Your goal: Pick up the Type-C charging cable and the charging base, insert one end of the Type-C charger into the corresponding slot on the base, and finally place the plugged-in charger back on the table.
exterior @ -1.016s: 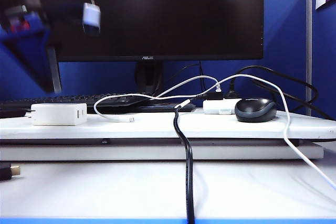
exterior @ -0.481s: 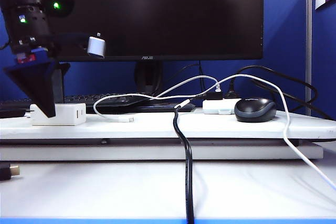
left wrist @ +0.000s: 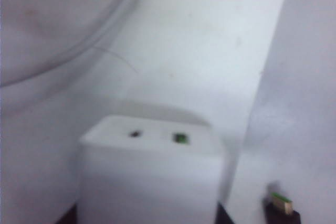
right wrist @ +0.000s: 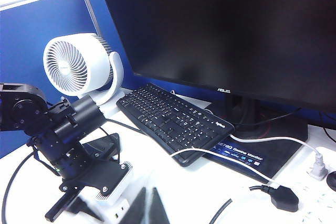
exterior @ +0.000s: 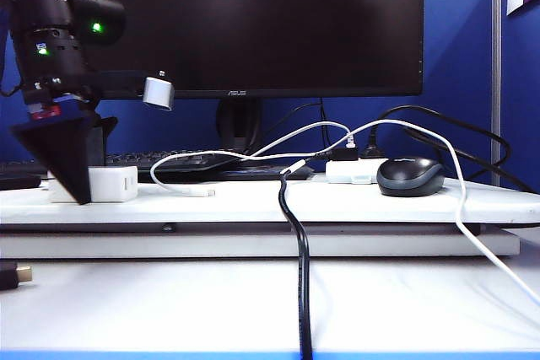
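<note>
The charging base point(exterior: 118, 183) is a white block with dark slots, lying at the left end of the raised board on the table point(exterior: 253, 292). My left gripper point(exterior: 89, 183) has come down over it. In the left wrist view the charging base point(left wrist: 152, 177) fills the space between the jaws, and a dark fingertip point(left wrist: 72, 217) lies against each side. The Type-C charging cable point(exterior: 253, 153) loops across the board, its plug point(exterior: 205, 192) lying loose to the right of the base. My right gripper point(right wrist: 149, 211) hangs shut and empty, looking at the left arm and the base point(right wrist: 116, 212).
A black monitor point(exterior: 253, 23) and a keyboard point(right wrist: 168, 119) stand on the back of the board. A thick black cable point(exterior: 297, 242) hangs over the front edge. A white hub point(exterior: 353, 171) and a black mouse point(exterior: 411, 176) sit to the right, and a white fan point(right wrist: 79, 66) stands at the back left. A loose black plug point(exterior: 17, 274) lies at the left edge.
My left arm has come down and a little to the right, from high up to the charging base, and its jaws have closed in on the block. The right arm has not moved.
</note>
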Tool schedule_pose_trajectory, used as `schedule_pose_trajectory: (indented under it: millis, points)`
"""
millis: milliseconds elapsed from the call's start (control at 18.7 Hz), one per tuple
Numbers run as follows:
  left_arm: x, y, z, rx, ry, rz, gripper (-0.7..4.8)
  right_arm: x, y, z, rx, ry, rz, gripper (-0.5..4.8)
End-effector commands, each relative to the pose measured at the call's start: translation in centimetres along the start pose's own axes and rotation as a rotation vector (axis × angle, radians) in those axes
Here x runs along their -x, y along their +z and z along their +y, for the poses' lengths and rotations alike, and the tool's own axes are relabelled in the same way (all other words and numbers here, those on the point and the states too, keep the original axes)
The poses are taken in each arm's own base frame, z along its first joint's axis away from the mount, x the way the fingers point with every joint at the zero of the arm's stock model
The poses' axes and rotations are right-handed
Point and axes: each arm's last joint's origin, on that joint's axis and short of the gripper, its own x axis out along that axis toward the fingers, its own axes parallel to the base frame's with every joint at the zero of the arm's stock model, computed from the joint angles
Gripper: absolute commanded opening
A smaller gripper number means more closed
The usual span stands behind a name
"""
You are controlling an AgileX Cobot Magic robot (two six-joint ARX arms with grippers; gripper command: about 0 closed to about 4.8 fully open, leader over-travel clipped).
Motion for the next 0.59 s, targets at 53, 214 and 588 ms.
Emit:
schedule_pose_trajectory:
  millis: [53, 214, 588]
  points:
    - [-0.1, 0.1, 0.2, 0.026, 0.010, -0.007, 0.66, 0.1, 0.3, 0.1, 0.004, 0.012, -0.015, -0.05]
    - [0.8, 0.5, -0.2, 0.056, -0.041, -0.146, 0.47, 0.1, 0.0, 0.1, 0.009, 0.007, 0.011, -0.05]
    - [7.1, 2.2, -2.5, 0.122, -0.229, -0.713, 0.47, -2.7, -0.5, -0.4, -0.059, 0.041, 0.197, -0.05]
